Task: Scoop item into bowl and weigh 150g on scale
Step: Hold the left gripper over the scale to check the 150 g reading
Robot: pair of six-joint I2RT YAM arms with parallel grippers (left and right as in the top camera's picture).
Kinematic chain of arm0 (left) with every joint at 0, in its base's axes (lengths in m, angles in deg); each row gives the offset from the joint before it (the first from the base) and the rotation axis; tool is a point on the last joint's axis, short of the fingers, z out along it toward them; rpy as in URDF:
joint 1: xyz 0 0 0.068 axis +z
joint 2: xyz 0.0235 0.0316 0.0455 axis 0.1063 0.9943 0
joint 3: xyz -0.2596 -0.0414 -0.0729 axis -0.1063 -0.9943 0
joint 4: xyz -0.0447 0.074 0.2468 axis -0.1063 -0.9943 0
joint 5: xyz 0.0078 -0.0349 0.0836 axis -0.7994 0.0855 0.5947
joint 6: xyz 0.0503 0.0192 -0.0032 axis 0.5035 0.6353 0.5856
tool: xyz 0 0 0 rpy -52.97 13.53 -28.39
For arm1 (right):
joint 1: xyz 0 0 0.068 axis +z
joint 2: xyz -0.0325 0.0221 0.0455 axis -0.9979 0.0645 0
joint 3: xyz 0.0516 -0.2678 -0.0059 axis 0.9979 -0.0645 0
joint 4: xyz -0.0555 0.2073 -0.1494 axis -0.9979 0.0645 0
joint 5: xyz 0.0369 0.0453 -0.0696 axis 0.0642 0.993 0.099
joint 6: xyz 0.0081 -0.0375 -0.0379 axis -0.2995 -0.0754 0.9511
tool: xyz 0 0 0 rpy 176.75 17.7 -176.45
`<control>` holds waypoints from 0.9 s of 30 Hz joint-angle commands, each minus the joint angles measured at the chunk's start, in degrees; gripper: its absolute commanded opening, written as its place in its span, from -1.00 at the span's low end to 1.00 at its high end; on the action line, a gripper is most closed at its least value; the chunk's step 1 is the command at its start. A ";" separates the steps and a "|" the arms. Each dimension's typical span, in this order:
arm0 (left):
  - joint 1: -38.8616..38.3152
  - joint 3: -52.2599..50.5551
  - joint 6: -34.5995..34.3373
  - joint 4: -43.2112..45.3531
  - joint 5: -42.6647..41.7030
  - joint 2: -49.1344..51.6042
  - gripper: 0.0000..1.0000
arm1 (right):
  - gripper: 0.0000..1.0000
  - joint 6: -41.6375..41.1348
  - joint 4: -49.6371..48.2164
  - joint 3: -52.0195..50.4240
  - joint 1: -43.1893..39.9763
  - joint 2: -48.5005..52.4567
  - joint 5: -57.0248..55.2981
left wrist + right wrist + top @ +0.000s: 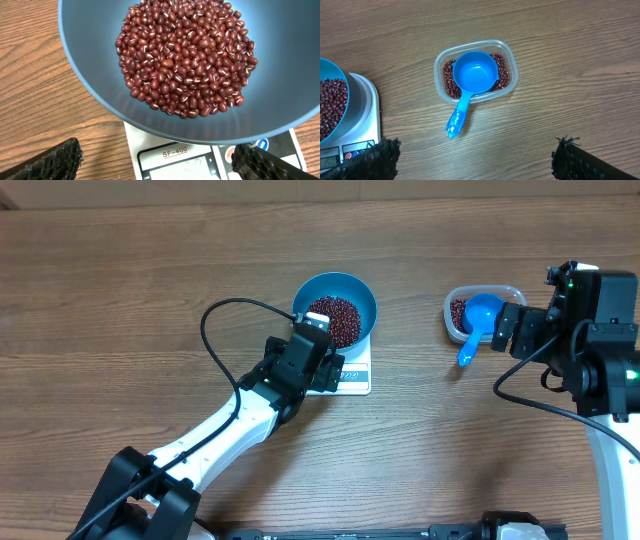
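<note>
Left gripper (318, 345) blocks bowl (335, 288) side facing table (150, 260) front edge; free strip between scale (358, 378) and tub (508, 292); scoop (482, 313) covers tub mouth.

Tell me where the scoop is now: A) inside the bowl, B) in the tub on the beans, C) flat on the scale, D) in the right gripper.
B: the scoop rests cup-up in the tub on the beans, its handle sticking out over the rim.

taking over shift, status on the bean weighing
Left end effector, right end effector open, empty. Beans in bowl on scale. Scoop resting in tub. Nothing blocking.
</note>
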 commanded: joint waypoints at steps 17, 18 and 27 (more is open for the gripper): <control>-0.22 -0.17 0.68 0.15 -2.27 0.57 0.99 | 1.00 0.24 -0.28 1.86 -0.13 -0.04 -0.44; -0.22 -0.17 0.68 0.13 -2.27 0.57 1.00 | 1.00 0.24 -0.28 1.86 -0.13 -0.04 -0.44; -0.26 -0.17 0.68 -7.78 -8.96 0.57 0.99 | 1.00 0.24 -0.28 1.86 -0.13 -0.04 -0.44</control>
